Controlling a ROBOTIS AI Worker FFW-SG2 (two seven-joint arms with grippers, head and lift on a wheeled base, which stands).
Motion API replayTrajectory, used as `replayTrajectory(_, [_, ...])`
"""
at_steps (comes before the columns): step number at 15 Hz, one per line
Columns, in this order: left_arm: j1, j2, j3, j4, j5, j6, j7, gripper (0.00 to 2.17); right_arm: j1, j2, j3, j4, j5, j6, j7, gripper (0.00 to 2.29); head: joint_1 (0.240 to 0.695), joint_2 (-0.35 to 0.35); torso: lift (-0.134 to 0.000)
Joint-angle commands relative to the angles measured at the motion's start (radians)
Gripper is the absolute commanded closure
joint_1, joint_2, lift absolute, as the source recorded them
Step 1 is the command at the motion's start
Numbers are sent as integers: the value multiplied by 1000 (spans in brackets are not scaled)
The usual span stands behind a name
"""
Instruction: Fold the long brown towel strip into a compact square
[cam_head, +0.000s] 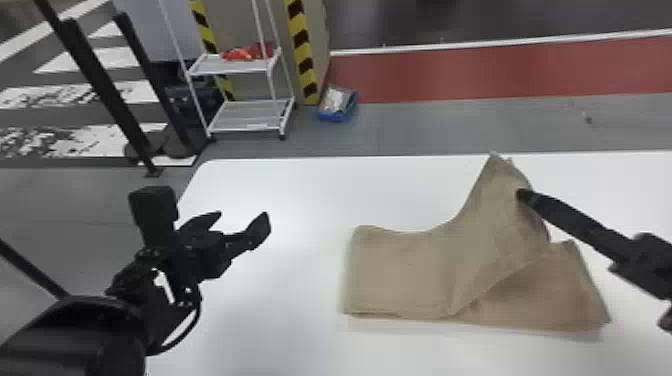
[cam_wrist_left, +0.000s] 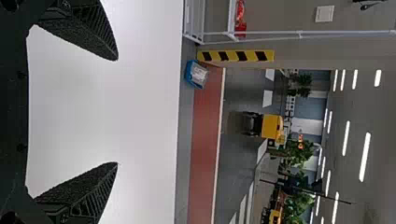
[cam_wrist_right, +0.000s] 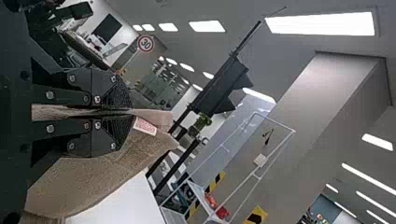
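The brown towel (cam_head: 400, 272) lies on the right half of the white table, its left part flat and layered. Its right part rises to a peak, held up by my right gripper (cam_head: 522, 195). In the right wrist view, the fingers of my right gripper (cam_wrist_right: 130, 112) are shut on the towel (cam_wrist_right: 93, 179), with a pale label beside the fingertips. My left gripper (cam_head: 245, 227) stands open over the table's left side, away from the towel. In the left wrist view, nothing lies between the spread fingers of my left gripper (cam_wrist_left: 116, 112).
The white table (cam_head: 280, 200) has its rounded far left corner near the left arm. Beyond it on the floor stand a white wire shelf (cam_head: 245, 117) and a blue bin (cam_head: 339, 105), with black posts farther left.
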Motion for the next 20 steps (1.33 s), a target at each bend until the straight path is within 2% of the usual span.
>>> replayTrajectory(1, [-2,1,4,11,0,0,0,83,24,0,-40,26,41,-7,16,1058,695,189,-124])
replayTrajectory(6, [-2,0,-1,3,1,0,-2,83,82,0,-106,38,156,-65,45,1058,695,143,-124])
replayTrajectory(8, [3,0,-2,0,1,0,-2,83,84,-2,-120,81,191,-105,57,1058,695,120,-124])
replayTrajectory(9, [4,0,-1,-1,0,0,-3,83,84,-2,-120,102,231,-136,57,1058,695,112,-124])
replayTrajectory(14, [14,0,-2,-9,0,3,-13,83,77,0,-129,175,305,-191,55,1055,695,66,-124])
replayTrajectory(16, [14,0,-6,-15,1,25,-37,83,77,0,-130,198,314,-210,48,1042,695,51,-124])
replayTrajectory(17, [14,0,-12,-21,1,28,-40,83,79,0,-130,205,320,-213,42,805,695,45,-124])
replayTrajectory(18, [15,0,-15,-27,1,28,-40,83,77,3,-132,207,334,-213,40,373,695,37,-124])
replayTrajectory(19, [21,0,-18,-37,4,31,-42,83,80,6,-137,205,338,-213,37,296,695,30,-124])
replayTrajectory(20, [33,0,-18,-55,10,34,-48,83,85,9,-149,199,338,-213,29,113,695,25,-124])
